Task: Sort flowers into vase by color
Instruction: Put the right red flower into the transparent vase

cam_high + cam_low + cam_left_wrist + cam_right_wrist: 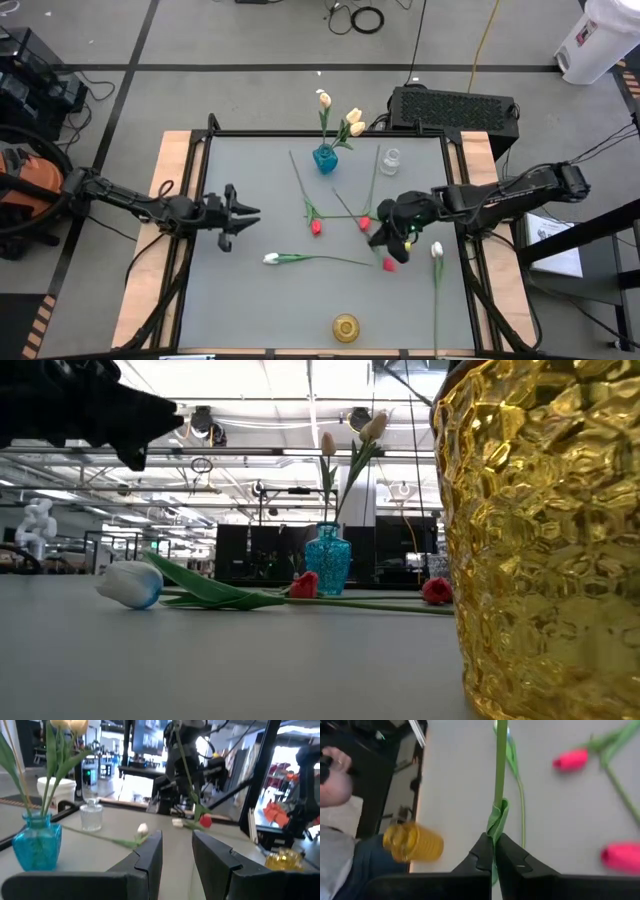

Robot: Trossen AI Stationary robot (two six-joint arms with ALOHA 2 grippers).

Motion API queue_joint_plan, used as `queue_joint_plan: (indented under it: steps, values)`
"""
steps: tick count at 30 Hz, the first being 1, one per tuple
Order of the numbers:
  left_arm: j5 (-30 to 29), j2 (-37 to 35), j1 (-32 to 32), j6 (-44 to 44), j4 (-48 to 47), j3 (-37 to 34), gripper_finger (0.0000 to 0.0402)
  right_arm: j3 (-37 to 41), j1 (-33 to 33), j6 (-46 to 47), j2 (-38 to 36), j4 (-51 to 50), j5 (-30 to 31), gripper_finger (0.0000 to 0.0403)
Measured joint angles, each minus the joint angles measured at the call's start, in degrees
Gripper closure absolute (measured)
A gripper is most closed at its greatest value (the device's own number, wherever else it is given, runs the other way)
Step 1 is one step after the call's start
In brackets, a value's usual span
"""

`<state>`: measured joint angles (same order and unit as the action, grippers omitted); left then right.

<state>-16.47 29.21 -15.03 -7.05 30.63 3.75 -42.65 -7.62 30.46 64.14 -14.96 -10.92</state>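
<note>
A blue vase (325, 158) at the table's far middle holds cream-yellow tulips (353, 118) upright by their stems. Two red tulips (316, 227) (364, 222) and two white ones (271, 258) (437, 250) lie flat on the grey table. My right gripper (385, 240) is at the right of the middle, shut on the stem of a third red tulip (205, 821). That tulip's bud hangs low and its stem rises steeply. My left gripper (245, 215) stands open and level at the table's left, with nothing between its fingers (150, 855). My right gripper (494, 840) pinches the red tulip's green stem between its two fingers, where a leaf folds around the stem (497, 817). The fingers slant downward and lie across the stem. The stem rises above them and the bud end hangs below. Whether the bud touches the table, I cannot tell.
A gold vase (346, 327) stands at the near edge's middle, and a small clear glass bottle (390, 160) stands right of the blue vase. A black box (455, 105) sits beyond the far edge. A person's hand (332, 770) shows beside the table in the right wrist view.
</note>
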Motion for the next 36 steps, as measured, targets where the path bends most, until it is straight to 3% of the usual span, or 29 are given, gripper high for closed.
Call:
queue_joint_plan:
  steps: [10, 18, 32, 36]
  values:
    - [0.03, 0.02, 0.00, 1.84, 8.06, 0.07, 0.0288, 0.00, 0.09, -8.98, 0.15, 10.39, 7.95, 0.0402]
    - [2.14, 2.04, 0.03, 3.51, 9.00, 3.39, 0.0288, -0.02, 0.78, -13.49, 0.17, 18.42, 8.11, 0.0402]
    - [1.39, 24.44, 0.10, 8.50, 11.84, 20.13, 0.0288, 0.00, 1.55, -18.28, 0.20, 24.22, 8.13, 0.0402]
    - [0.84, 30.85, 1.71, 5.42, 14.50, 25.66, 0.0288, 0.00, 1.53, -19.91, 0.22, 24.28, 8.13, 0.0403]
